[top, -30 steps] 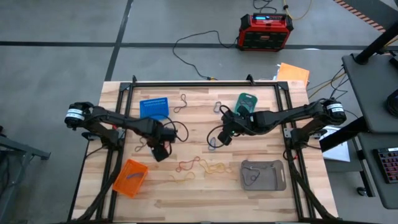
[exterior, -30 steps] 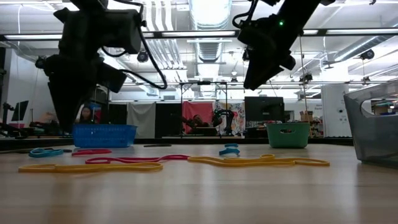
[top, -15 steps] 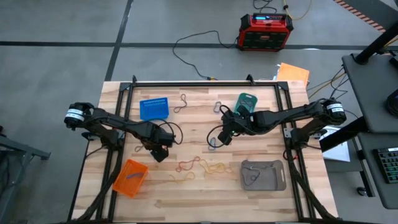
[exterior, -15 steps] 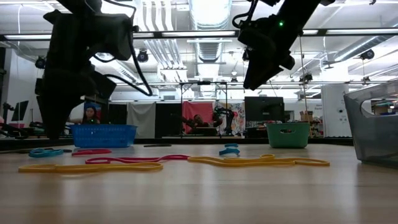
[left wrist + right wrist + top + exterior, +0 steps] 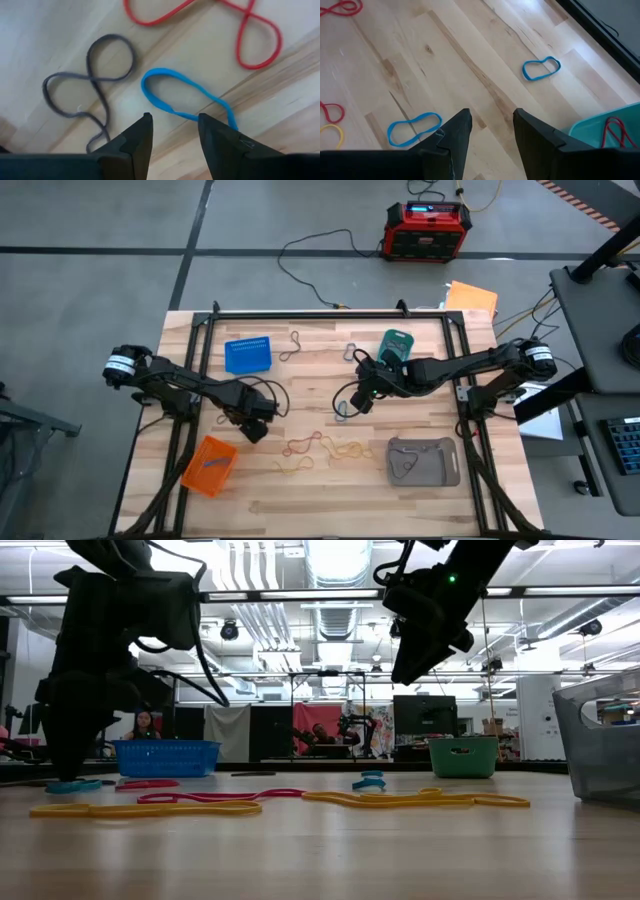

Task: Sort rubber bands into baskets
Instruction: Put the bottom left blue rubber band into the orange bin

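My left gripper [image 5: 173, 120] is open and low over the table's left middle [image 5: 254, 426], its fingertips just short of a blue rubber band [image 5: 184, 98] that lies flat beside a grey band [image 5: 95, 75] and a red band [image 5: 220, 25]. My right gripper [image 5: 491, 114] is open and empty, held above the table right of centre [image 5: 360, 400] over another blue band [image 5: 415, 128]. The blue basket [image 5: 247, 354], teal basket [image 5: 397, 345], orange basket [image 5: 208, 465] and grey basket [image 5: 423, 460] stand on the table.
Red and yellow bands [image 5: 320, 448] lie loose in the table's near middle. A second blue band [image 5: 541, 68] lies near the teal basket [image 5: 600, 132], which holds a red band. A red-and-black box [image 5: 427, 230] and cables are on the floor beyond the far edge.
My left gripper has gone toward the table's left edge and down, closer to the table top and the blue band there.
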